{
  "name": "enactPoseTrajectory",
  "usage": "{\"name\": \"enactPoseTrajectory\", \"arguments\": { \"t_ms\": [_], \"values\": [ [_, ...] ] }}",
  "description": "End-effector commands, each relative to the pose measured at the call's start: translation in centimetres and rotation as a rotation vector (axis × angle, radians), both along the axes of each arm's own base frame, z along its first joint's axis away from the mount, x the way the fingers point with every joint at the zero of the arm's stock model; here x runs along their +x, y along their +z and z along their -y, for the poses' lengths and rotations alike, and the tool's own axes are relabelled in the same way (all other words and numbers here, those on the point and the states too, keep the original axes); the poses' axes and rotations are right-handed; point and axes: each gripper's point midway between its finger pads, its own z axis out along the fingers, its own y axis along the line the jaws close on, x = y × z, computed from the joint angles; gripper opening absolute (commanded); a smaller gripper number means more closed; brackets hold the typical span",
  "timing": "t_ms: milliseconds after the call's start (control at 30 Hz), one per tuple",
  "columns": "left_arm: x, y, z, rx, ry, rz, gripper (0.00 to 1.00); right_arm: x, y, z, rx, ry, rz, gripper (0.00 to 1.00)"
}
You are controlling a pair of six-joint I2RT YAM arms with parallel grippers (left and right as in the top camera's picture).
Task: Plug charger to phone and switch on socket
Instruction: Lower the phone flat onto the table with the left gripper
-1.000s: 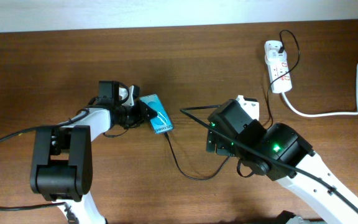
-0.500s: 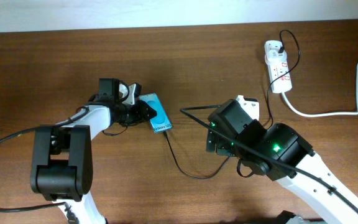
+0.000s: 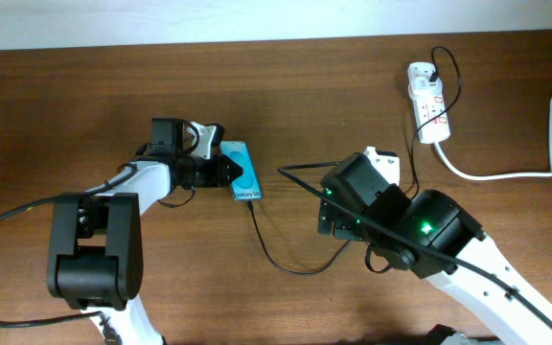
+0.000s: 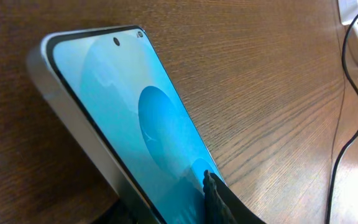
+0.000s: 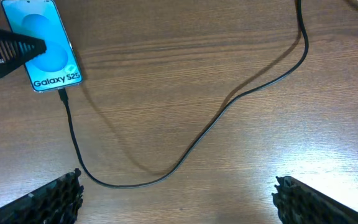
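Phone [image 4: 135,124] runs off the bottom edge of the left wrist view, one end partly covered by a dark fingertip [image 4: 219,199]. Overhead, the socket [image 3: 427,101] switch marks are too small to read, and its thick white cord [image 3: 506,175] leaves the frame at right.

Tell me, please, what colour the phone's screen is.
Cyan-blue with deeper blue circular shapes; the phone shows it best in the left wrist view.

Cyan phone [image 5: 55,62] — black charger [image 5: 70,127]
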Motion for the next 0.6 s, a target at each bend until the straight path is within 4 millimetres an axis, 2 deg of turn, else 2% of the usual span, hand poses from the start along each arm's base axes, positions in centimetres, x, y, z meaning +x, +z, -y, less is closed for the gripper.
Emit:
{"name": "enactPoseTrajectory", "arguments": {
  "t_ms": [0, 67, 100, 267, 467, 567],
  "values": [
    [0.7, -0.8, -1.2, 0.081, -0.004, 0.041, 0.31, 0.2, -0.3, 0.3, -0.013, -0.02, 0.002, 0.98],
    [0.6, -0.9, -1.2, 0.081, -0.004, 0.034, 0.38, 0.2, -0.3, 0.3, -0.012, -0.02, 0.002, 0.98],
    [0.4, -1.0, -1.2, 0.082, -0.004, 0.026, 0.47, 0.2, -0.3, 0.3, -0.012, -0.02, 0.002, 0.98],
    [-0.2, -1.2, -1.2, 0.083, -0.003, -0.009, 0.54, 0.2, -0.3, 0.3, -0.013, -0.02, 0.002, 0.98],
    [-1.0, -1.6, -1.3, 0.08, 0.01, -0.061, 0.68, 0.2, -0.3, 0.3, -0.013, -0.02, 0.002, 0.98],
    [-1.2, -1.7, -1.3, 0.064, 0.059, -0.116, 0.7, 0.2, -0.3, 0.3, -0.012, -0.02, 0.002, 0.98]
  ]
}}
